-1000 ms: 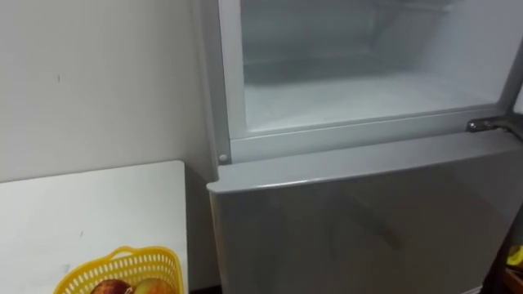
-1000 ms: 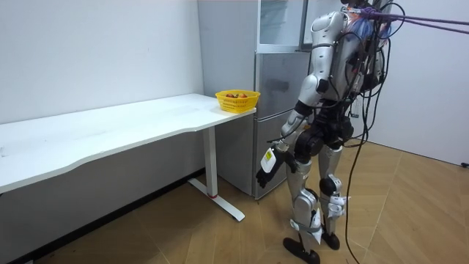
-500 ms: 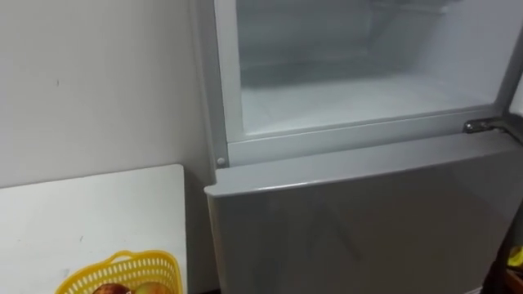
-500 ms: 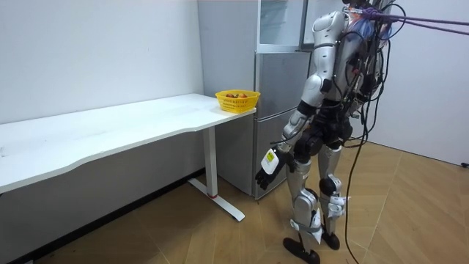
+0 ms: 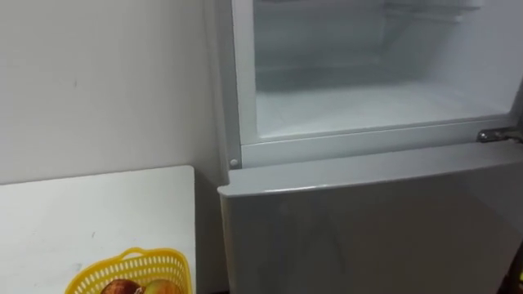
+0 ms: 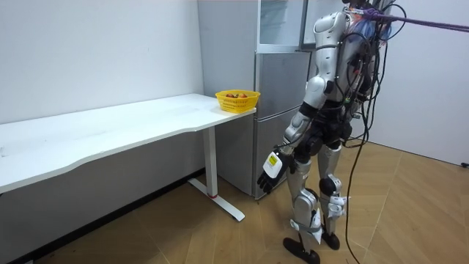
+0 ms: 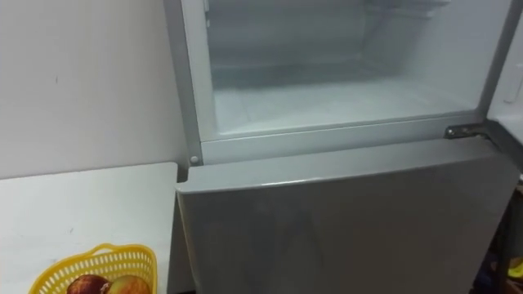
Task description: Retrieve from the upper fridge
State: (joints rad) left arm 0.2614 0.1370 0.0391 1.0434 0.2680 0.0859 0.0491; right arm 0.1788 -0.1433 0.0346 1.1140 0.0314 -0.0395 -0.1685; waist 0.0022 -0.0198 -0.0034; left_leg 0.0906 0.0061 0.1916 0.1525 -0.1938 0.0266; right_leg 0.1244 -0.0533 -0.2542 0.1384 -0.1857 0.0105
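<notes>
Upper fridge (image 5: 368, 110) and yellow basket (image 5: 163, 268), both edge-cropped.

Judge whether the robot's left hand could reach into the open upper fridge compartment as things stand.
Probably yes, once raised: the left hand hangs low beside the thigh, but the robot stands close before the upper compartment, which is open with nothing blocking its front.

I see the upper fridge compartment (image 5: 368, 106) standing open, high and to the right in my view. Its inside is white, with a flat pale floor near me and a shelf edge farther back, close to the top. A grey frame (image 5: 245, 90) goes around the opening. At the lower right corner sits a metal hinge (image 5: 498, 135). A pale strip (image 7: 513, 73) at the far right is maybe its door swung open; I cannot tell for sure. Just below, the grey lower door (image 5: 368, 233) is closed.
</notes>
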